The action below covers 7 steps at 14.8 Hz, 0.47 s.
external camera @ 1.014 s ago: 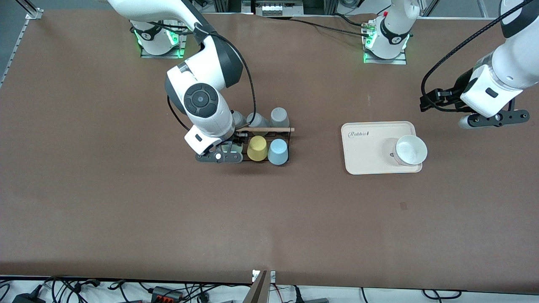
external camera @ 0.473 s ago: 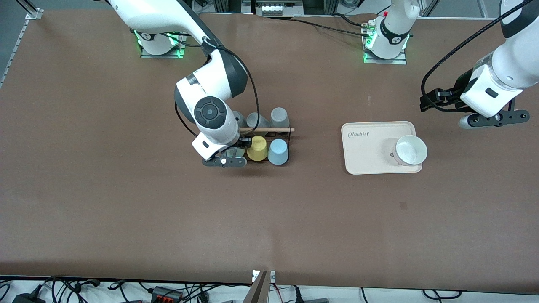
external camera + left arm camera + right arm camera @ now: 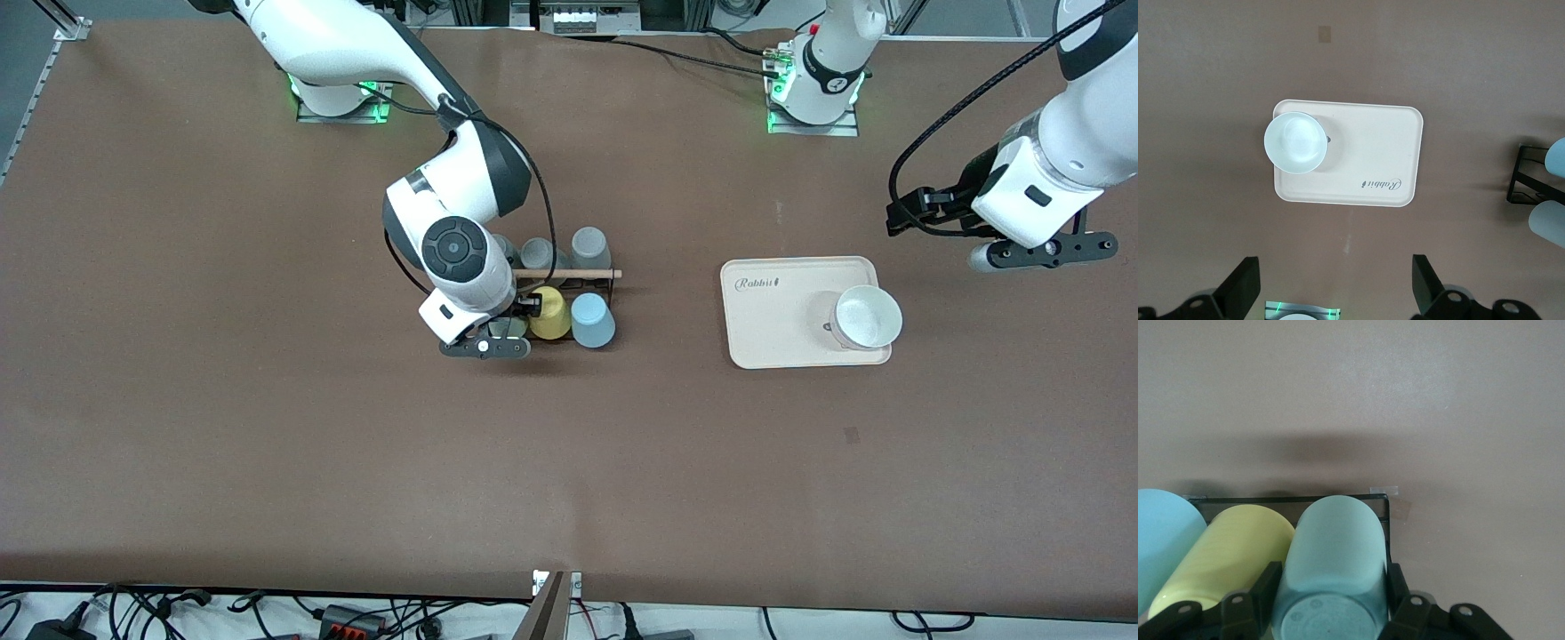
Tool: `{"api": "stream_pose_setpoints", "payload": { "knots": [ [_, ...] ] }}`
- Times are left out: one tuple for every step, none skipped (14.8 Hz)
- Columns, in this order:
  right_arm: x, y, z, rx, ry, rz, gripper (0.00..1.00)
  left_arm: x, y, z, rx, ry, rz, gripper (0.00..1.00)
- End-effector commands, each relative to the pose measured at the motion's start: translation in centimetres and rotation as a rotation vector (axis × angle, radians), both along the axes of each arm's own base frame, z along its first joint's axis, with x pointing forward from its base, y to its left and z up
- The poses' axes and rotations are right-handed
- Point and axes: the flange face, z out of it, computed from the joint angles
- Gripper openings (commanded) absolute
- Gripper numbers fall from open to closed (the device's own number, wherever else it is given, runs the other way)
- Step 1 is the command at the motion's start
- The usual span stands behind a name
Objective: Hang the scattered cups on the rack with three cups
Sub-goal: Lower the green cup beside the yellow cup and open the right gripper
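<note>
My right gripper is shut on the pale sage green cup, which I hold upside down at the right arm's end of the black wire rack. The cup sits right beside the yellow cup, and the frames do not show whether it is on a peg. The light blue cup stands upside down on the rack beside the yellow one. The right wrist view shows my gripper, the rack's frame, the yellow cup and the blue cup. My left gripper waits, open and empty.
Three grey cups stand on the rack's row farther from the front camera. A cream tray with a white bowl lies toward the left arm's end; both show in the left wrist view, tray and bowl.
My right gripper has moved with the green cup along the rack toward the yellow cup and a little lower in the front view. The left arm has not moved.
</note>
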Motion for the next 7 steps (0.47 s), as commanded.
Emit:
{"api": "stream_pose_setpoints", "payload": {
  "knots": [
    [0.3,0.5,0.6,0.015,0.004,-0.018,1.0,-0.2,-0.2,0.5,-0.003,0.003,-0.003,1.0],
    [0.5,0.1,1.0,0.017,0.0,-0.023,1.0,-0.2,-0.2,0.5,-0.005,0.003,-0.003,1.0],
    [0.7,-0.2,1.4,0.018,-0.005,-0.027,1.0,-0.2,-0.2,0.5,-0.003,0.003,-0.003,1.0],
    [0.9,-0.4,1.5,0.017,-0.008,-0.027,1.0,-0.2,-0.2,0.5,-0.003,0.003,-0.003,1.0],
    [1.3,-0.9,3.2,0.027,-0.029,-0.034,1.0,-0.2,-0.2,0.5,-0.003,0.003,-0.003,1.0],
    [1.8,-1.8,4.9,0.039,-0.049,-0.043,1.0,-0.2,-0.2,0.5,-0.003,0.003,-0.003,1.0],
    [2.2,-2.7,6.7,0.047,-0.063,-0.054,1.0,-0.2,-0.2,0.5,-0.003,0.003,-0.003,1.0]
  ]
}}
